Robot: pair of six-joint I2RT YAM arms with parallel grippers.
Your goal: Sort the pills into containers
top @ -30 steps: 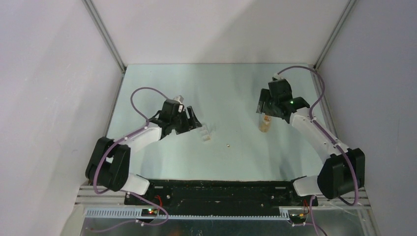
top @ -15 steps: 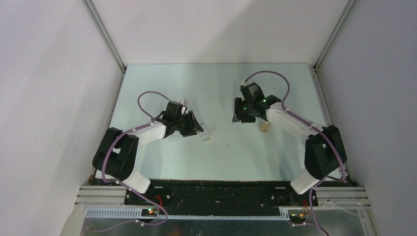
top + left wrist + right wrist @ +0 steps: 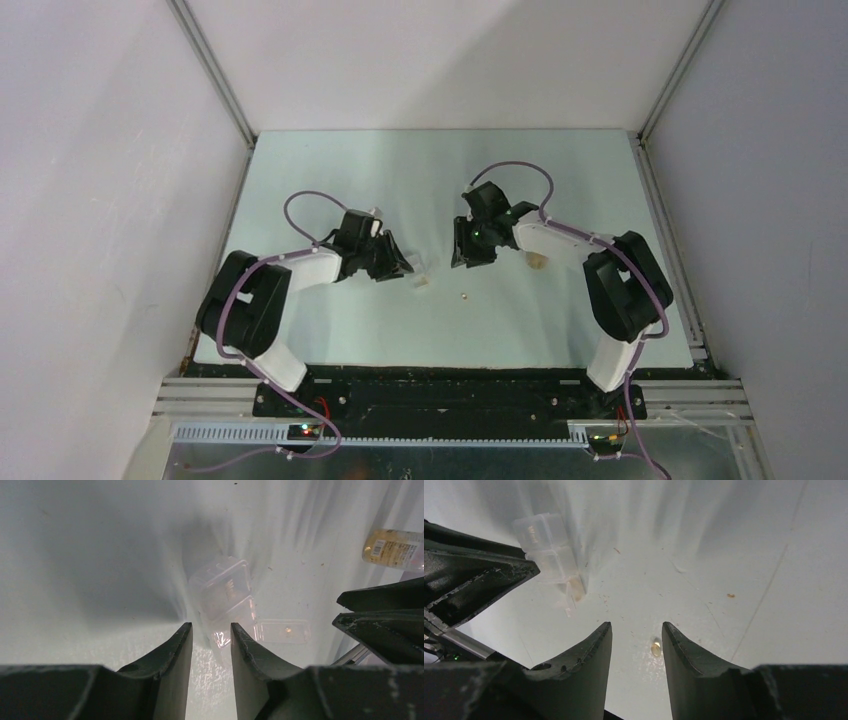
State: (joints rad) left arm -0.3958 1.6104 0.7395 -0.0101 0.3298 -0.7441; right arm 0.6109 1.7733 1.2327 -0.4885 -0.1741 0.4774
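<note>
The right gripper (image 3: 636,627) is hanging open over the pill (image 3: 656,647). The left gripper (image 3: 210,626) is open by the pill box (image 3: 225,592), at the pill's ten o'clock. A bumping finger could flick the pill away.

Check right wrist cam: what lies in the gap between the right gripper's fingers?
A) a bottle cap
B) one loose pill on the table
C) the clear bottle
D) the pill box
B: a lone pill lies on the table between the open fingers of the right gripper; the pill box sits off to the upper left.
</note>
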